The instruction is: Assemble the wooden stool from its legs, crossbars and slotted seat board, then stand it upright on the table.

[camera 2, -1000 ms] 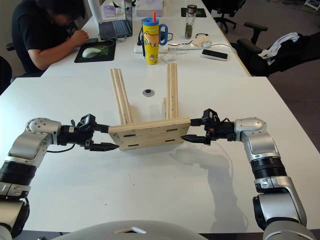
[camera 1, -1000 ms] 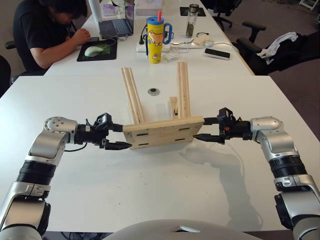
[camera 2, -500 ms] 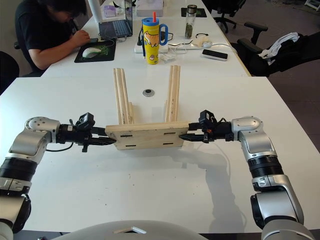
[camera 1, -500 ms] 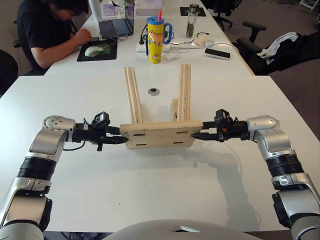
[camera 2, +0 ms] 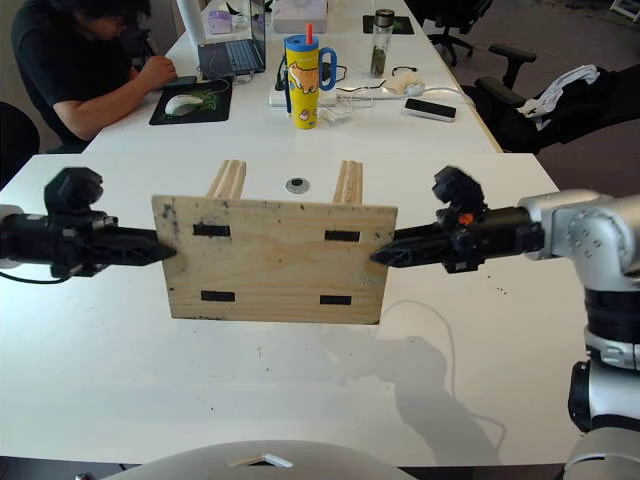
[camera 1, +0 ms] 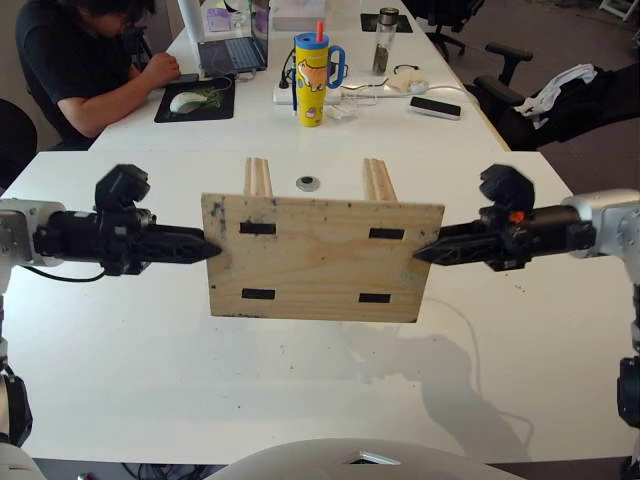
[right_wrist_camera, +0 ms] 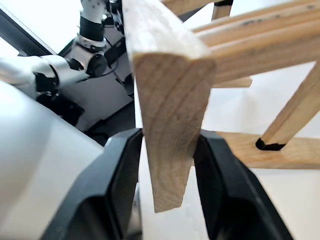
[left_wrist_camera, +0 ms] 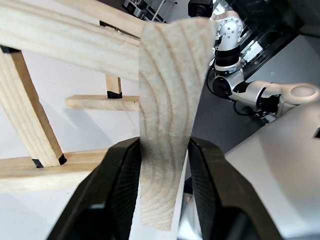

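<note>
Across mid-frame, the slotted seat board (camera 1: 320, 258) hangs above the white table (camera 1: 300, 400), its long axis left-to-right. Its slotted face is toward the camera and the legs (camera 1: 258, 176) point away. The left gripper (camera 1: 208, 246) and right gripper (camera 1: 420, 253) each clamp a short edge. Bare tabletop lies all round beneath.

Light: bright, even, from overhead.
Shadow: soft grey patch thrown by the right arm on the table (camera 1: 150, 380), beneath the right gripper (camera 1: 418, 253).
Blur: left gripper (camera 1: 215, 247) and right gripper bodies smeared in the eye views.
Wrist views: fingers (left_wrist_camera: 115, 195) soft, tabletop beyond them washed white.
</note>
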